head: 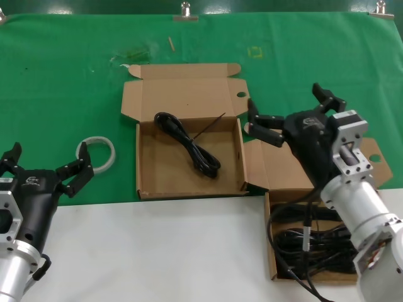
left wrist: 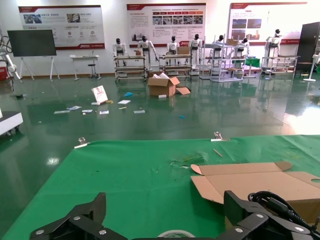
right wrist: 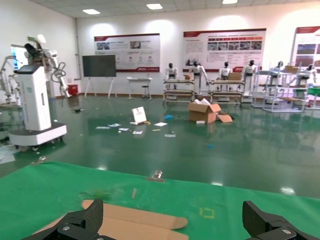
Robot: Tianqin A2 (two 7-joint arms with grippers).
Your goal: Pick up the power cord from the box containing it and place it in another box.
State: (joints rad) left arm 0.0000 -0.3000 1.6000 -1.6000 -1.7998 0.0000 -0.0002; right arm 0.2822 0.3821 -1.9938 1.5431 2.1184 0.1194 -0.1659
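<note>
Head view: power cord [head: 189,145] lies left of right claw [head: 289,113] (spread, empty).

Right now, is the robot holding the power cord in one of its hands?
No, the power cord lies loose inside the box with the lid hole, while the right gripper and left gripper are both open and empty.

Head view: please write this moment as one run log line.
power cord: in left carton | right hand: open, empty, above source carton | left hand: open, idle
</note>
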